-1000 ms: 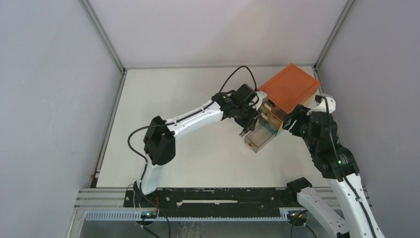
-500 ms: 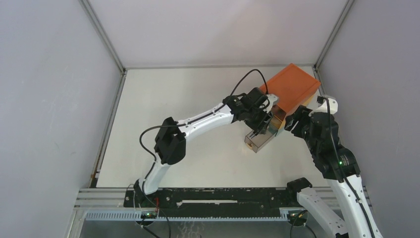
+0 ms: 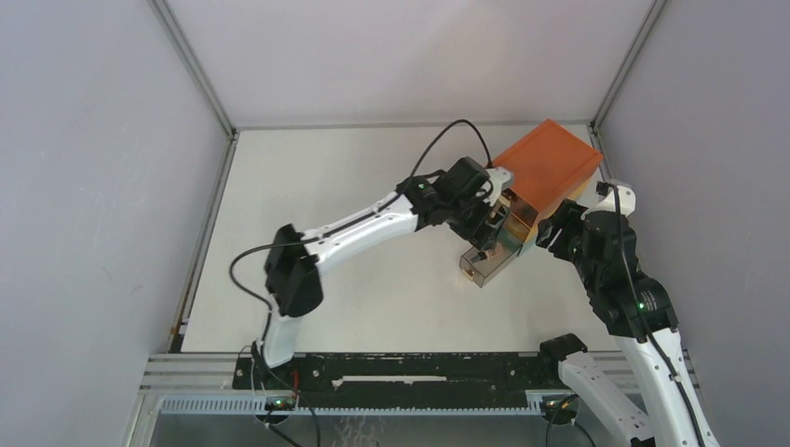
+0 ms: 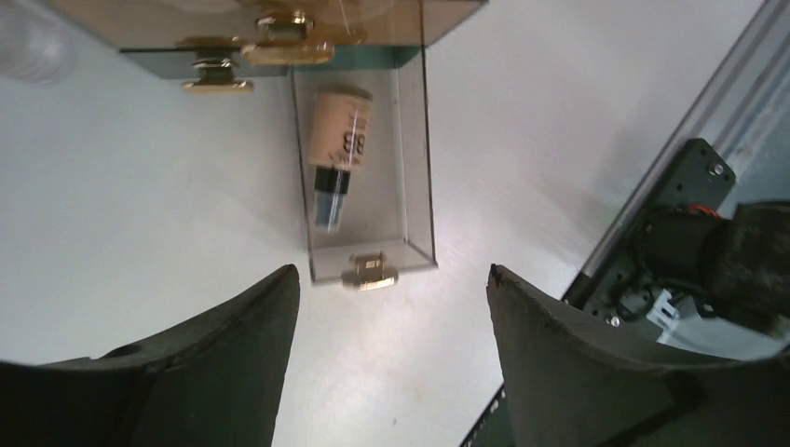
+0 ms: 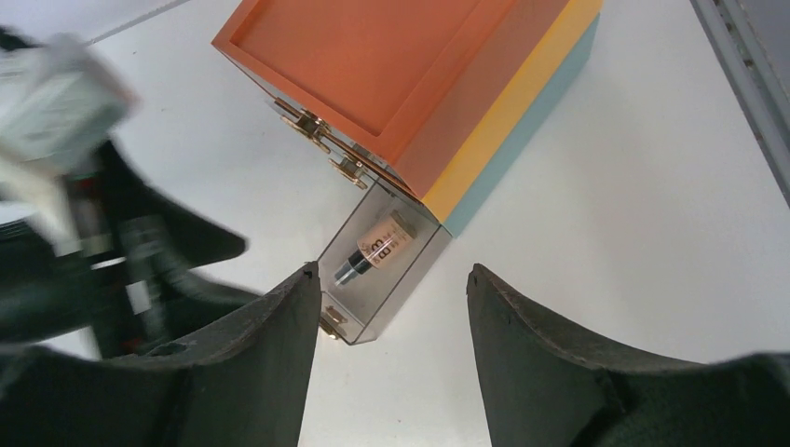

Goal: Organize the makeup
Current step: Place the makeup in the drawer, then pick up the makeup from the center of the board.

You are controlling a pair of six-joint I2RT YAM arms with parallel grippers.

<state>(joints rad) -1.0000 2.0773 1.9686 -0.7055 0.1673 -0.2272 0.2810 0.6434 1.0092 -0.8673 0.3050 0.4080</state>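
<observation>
Left pincer (image 4: 391,277) has backed off the drawer (image 4: 416,177) since half a second ago. Its jaws are now spread wide and hold nothing. Right pincer (image 5: 393,272) is unchanged: wide apart, empty, hovering near the box (image 5: 391,65). The lowest drawer is pulled out of the box over the table (image 4: 140,186). One peach bottle (image 4: 340,126) lies flat in it, black cap pointing away from the box. Upper drawers are shut, their contents unreadable.

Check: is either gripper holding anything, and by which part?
Nothing is held. The left gripper hangs open above the pulled-out drawer, where the bottle lies loose; the right gripper is open and empty too.
</observation>
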